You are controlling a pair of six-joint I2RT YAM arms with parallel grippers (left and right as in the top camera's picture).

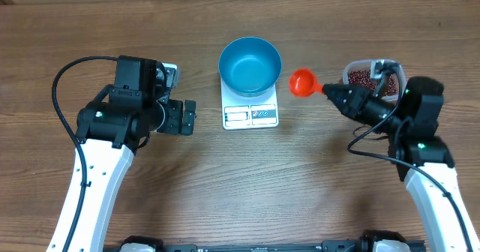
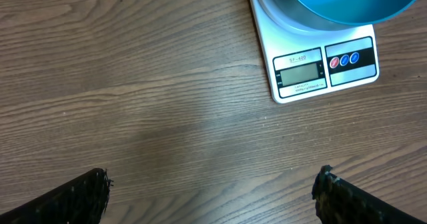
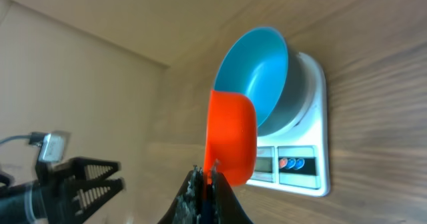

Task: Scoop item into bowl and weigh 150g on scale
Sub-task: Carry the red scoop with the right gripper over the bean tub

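Note:
The blue bowl (image 1: 250, 66) stands on the white scale (image 1: 250, 115), and I see only blue inside it. To its right my right gripper (image 1: 331, 91) is shut on the handle of a red-orange scoop (image 1: 303, 82) whose cup hangs between bowl and tub; no beans show in it. The beans (image 1: 361, 76) lie in a clear tub behind that gripper. In the right wrist view the scoop (image 3: 232, 137) is tilted in front of the bowl (image 3: 257, 74) and scale (image 3: 312, 159). My left gripper (image 1: 188, 118) stands open left of the scale (image 2: 325, 63), over bare table.
The clear tub (image 1: 352, 67) sits at the right, partly hidden by the right arm. Its cable loops over the table beside it. The left arm's cable arcs at the far left. The table is bare wood around the scale.

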